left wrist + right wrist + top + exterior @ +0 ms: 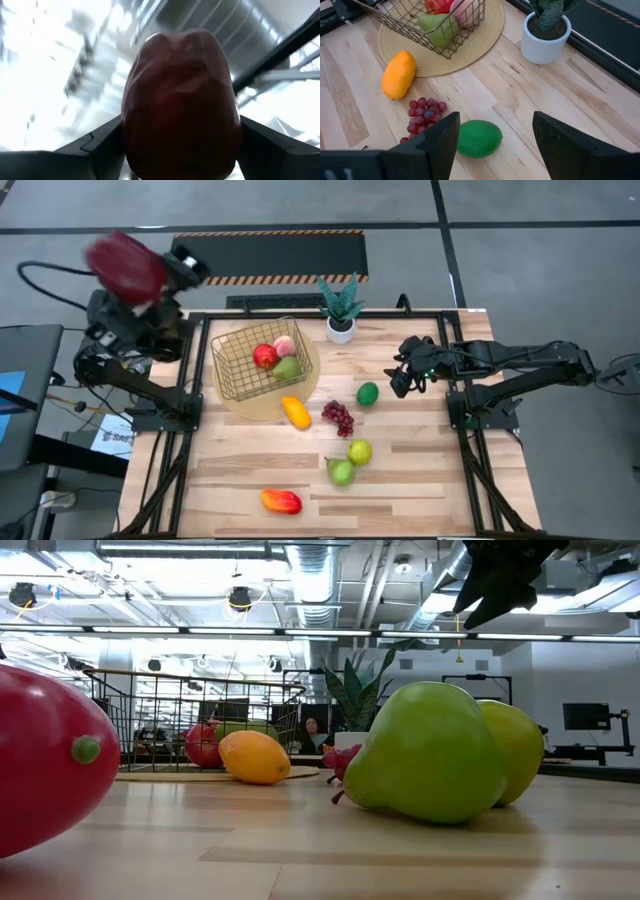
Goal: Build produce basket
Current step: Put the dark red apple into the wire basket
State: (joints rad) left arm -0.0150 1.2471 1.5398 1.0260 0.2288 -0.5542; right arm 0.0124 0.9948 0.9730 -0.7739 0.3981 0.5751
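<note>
The gold wire basket (262,360) on the desk (420,470) already holds three fruits, and the step in hand looks like carrying in the dark red fruit (126,267) clamped in the raised left end effector (140,275), while the right end effector (492,145), spread wide and empty, hovers over the green lime (479,138).

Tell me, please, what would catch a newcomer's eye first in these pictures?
Most striking is the dark red fruit clamped in the left gripper, held high off the table's far left corner. Next comes the gold wire basket on its round mat, already holding three fruits. The right gripper hangs open above the green lime, beside the purple grapes.
</note>
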